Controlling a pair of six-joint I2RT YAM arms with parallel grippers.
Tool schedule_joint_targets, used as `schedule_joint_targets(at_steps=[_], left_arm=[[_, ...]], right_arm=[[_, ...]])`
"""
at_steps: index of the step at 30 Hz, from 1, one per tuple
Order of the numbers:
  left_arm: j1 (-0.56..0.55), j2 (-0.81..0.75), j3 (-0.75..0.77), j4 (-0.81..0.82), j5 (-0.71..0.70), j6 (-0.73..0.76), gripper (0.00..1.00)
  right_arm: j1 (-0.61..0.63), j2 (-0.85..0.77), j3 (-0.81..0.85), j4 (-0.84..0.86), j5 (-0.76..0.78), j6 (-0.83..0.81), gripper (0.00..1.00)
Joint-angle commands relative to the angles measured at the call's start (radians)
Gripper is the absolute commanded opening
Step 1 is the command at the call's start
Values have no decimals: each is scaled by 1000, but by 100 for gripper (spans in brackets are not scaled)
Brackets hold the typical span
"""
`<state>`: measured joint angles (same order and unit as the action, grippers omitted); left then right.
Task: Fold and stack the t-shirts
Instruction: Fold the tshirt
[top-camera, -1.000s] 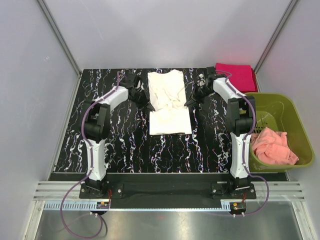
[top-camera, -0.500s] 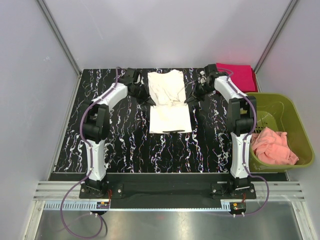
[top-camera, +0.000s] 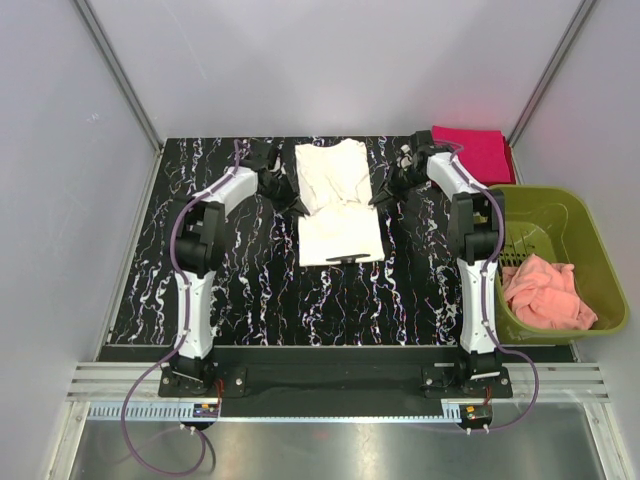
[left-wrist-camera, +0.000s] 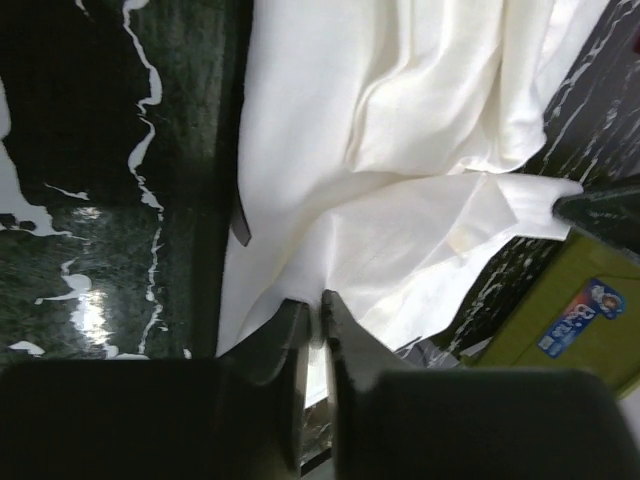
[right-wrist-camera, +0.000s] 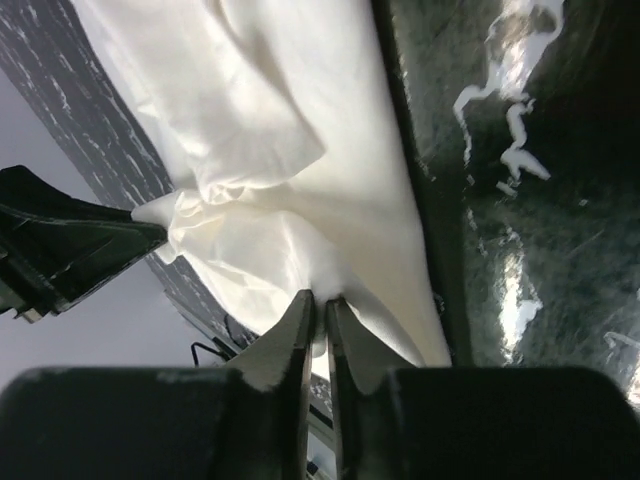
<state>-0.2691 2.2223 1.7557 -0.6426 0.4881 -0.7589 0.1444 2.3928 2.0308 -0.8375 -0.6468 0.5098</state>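
Observation:
The cream-white t-shirt (top-camera: 336, 200) lies part-folded in the middle of the table, its near part doubled back over the far part. My left gripper (top-camera: 300, 209) is shut on its left edge and my right gripper (top-camera: 374, 207) is shut on its right edge. The left wrist view shows the cloth (left-wrist-camera: 400, 170) pinched between my fingers (left-wrist-camera: 345, 340). The right wrist view shows the cloth (right-wrist-camera: 290, 170) pinched the same way (right-wrist-camera: 322, 296). The magenta-red t-shirt (top-camera: 472, 152) lies folded at the far right corner.
An olive-green basket (top-camera: 590, 250) stands at the right edge with a pink cloth (top-camera: 545, 292) in it. The black marbled table (top-camera: 250, 280) is walled on three sides.
Both grippers have carried the shirt's held edge farther back. The lifted flap has come down flatter over the far part.

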Motion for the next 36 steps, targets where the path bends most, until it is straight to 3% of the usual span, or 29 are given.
schedule_joint_targets(at_steps=[1, 4, 6, 9, 12, 16, 19, 20, 23, 36], left_arm=[[8, 0, 59, -15, -32, 3, 22], [10, -1, 125, -84, -106, 61, 41], [7, -25, 214, -182, -232, 140, 52], [7, -143, 190, -183, -322, 205, 55], [-18, -288, 18, -38, -243, 195, 51], [-77, -389, -238, 231, -94, 92, 33], [-131, -365, -373, 406, -20, 17, 22], [-134, -333, -387, 446, 13, -12, 19], [-137, -259, -401, 566, 43, -40, 17], [-75, -39, -246, 638, 66, -36, 17]], right_arm=[[-12, 29, 77, -6, -24, -2, 18], [-23, 58, 190, -73, 31, -37, 32], [-29, 55, 241, -186, 113, -100, 45], [-19, -28, 223, -236, 251, -143, 54], [9, -172, -4, -97, 201, -102, 63], [75, -287, -277, 130, 113, -11, 55], [125, -274, -351, 259, 31, 47, 33], [132, -268, -371, 306, 15, 90, 19], [138, -228, -422, 478, -42, 154, 0], [63, -32, -331, 676, -154, 190, 0]])
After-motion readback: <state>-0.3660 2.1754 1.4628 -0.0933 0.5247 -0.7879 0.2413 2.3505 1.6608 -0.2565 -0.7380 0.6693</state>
